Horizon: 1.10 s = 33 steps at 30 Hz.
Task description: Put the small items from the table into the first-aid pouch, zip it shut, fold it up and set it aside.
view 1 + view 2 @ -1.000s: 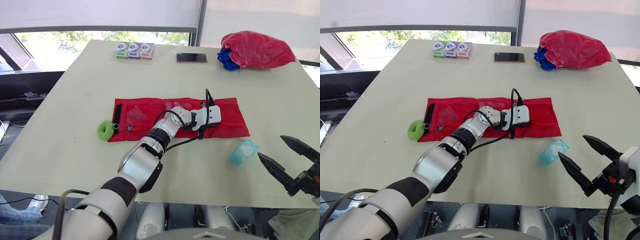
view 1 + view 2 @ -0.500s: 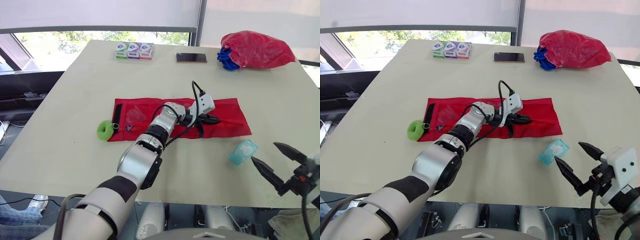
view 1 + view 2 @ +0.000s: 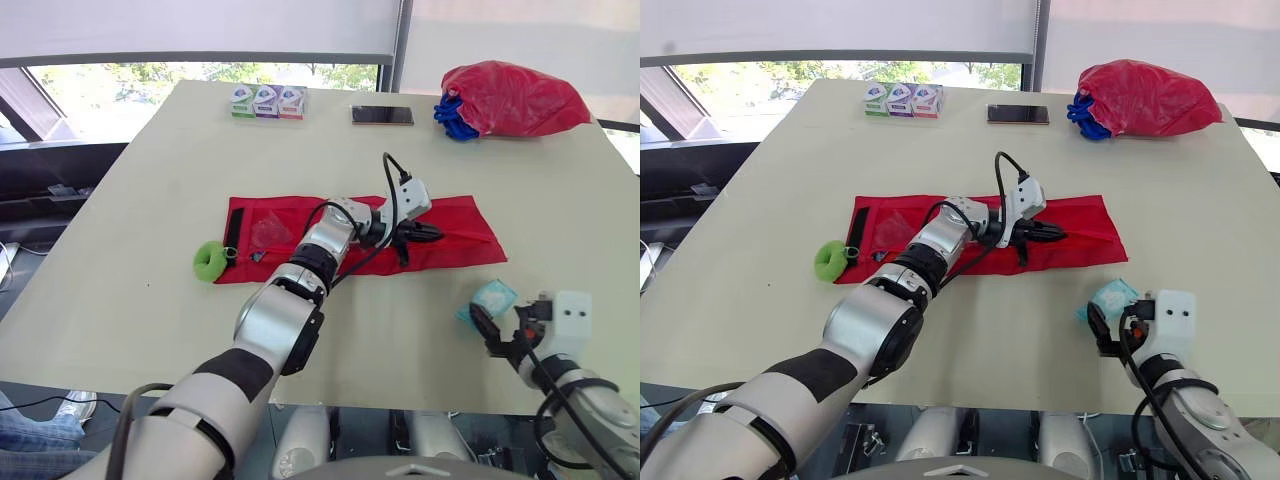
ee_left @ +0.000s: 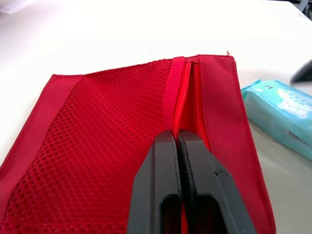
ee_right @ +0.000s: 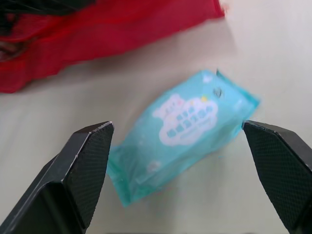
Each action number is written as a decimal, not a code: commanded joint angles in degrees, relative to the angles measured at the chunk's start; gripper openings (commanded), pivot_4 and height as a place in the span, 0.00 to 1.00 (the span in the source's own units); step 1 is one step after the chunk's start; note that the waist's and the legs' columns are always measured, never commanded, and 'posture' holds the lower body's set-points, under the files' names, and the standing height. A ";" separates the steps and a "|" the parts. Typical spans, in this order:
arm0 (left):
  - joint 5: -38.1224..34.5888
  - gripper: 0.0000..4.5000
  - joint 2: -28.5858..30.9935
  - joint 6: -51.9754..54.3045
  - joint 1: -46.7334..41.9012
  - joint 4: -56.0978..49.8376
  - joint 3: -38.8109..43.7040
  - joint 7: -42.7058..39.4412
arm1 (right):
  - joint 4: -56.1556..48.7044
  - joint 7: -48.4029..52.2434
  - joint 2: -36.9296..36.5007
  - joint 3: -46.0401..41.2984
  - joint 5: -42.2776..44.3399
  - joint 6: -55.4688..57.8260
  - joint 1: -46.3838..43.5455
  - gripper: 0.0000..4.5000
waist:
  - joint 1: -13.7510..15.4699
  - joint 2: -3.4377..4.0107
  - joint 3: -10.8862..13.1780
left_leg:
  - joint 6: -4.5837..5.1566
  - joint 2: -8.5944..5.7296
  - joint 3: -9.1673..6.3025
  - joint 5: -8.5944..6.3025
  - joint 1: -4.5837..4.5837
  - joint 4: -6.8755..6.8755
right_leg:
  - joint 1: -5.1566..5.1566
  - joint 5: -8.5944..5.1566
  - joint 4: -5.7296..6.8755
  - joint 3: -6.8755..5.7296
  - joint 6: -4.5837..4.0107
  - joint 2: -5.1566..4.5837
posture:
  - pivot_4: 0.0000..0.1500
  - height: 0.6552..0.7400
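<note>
The left gripper [image 4: 179, 139] has its jaws pressed together, tips on the zipper [image 4: 185, 92] of the red first-aid pouch [image 3: 468, 238]; whether they pinch the pull I cannot tell. Just beside those jaws lies a mesh compartment [image 4: 97, 146], and nothing can be made out through it. The pouch lies unfolded and flat on the table [image 3: 150, 200], stretching away from the left jaws in both directions. At its end farthest from them sit a clear pocket [image 3: 270, 232] with contents too faint to name, a black strip [image 3: 234, 228], and a green ring [image 3: 210, 260] touching the pouch's edge.

The right gripper [image 5: 178, 134] has its jaws spread wide, and the light-blue wipes pack [image 3: 492, 298] lies on the table between them, outside the pouch and near its closest end; no finger touches it.

Well beyond both sets of jaws, along the table's far edge, stand three small boxes [image 3: 268, 101], a phone [image 3: 383, 115] and a red bag [image 3: 515, 98] with blue material [image 3: 455, 118] showing at its mouth
</note>
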 commanded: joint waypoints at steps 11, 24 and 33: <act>-0.65 0.00 -0.76 -1.94 0.09 -3.49 -0.01 -0.76 | -0.14 7.30 -4.16 -0.58 -4.22 -3.19 1.30 0.22 | -0.21 0.00 0.00 | 0.01 -0.04 0.01 0.00 0.01 0.00 | 0.01 0.00 0.00 0.02 0.04 0.00 | 1.00 1.00; -0.60 0.00 -1.29 -3.38 1.83 -5.71 -1.23 -3.11 | 0.57 20.34 -22.80 -14.74 29.55 -0.23 0.01 0.01 | -0.44 -0.09 0.04 | 0.01 -0.03 -0.03 0.00 0.07 0.01 | 0.06 0.02 0.00 0.06 0.04 0.00 | 1.00 1.00; -1.07 0.00 -1.95 -3.30 4.90 -9.93 -2.65 -5.82 | 10.83 10.72 -27.98 -6.86 32.66 5.60 -8.89 0.01 | -0.09 -0.08 0.03 | 0.04 -0.04 -0.04 -0.01 -0.04 0.00 | 0.03 0.02 -0.02 0.07 0.03 -0.01 | 1.00 1.00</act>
